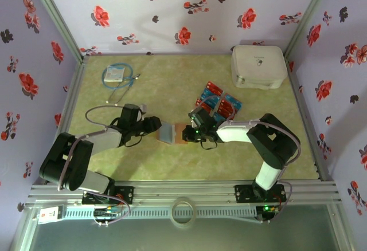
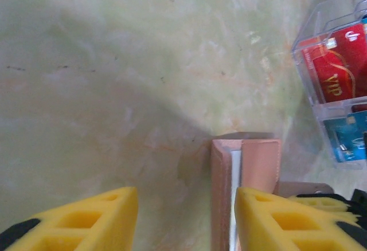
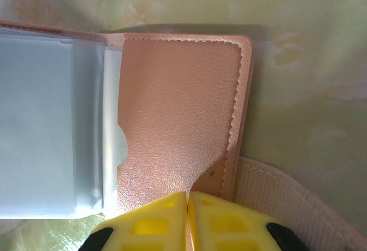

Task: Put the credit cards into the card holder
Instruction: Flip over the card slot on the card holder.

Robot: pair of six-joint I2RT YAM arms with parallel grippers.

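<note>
While the small tan-brown leather-like folding card holder [image 1: 172, 132] lies open on the mottled pale green counter [image 1: 172, 79], the two arms meet it from either side. The left tool [image 1: 155, 126] sits at its left edge. In the left wrist view its yellow fingers [image 2: 86, 222] are spread, with one edge of the card holder between them, just beside the right-hand finger. The right tool [image 3: 188, 219] has its fingers pressed together, and their tips lie over the lower edge of the tan flap, with grey translucent pockets to that flap's left. Whether they pinch the flap cannot be told. Beyond the right tool, the red and blue plastic credit cards [image 1: 218, 105] sit in a clear plastic tray [image 2: 315, 30], apart from the card holder.
</note>
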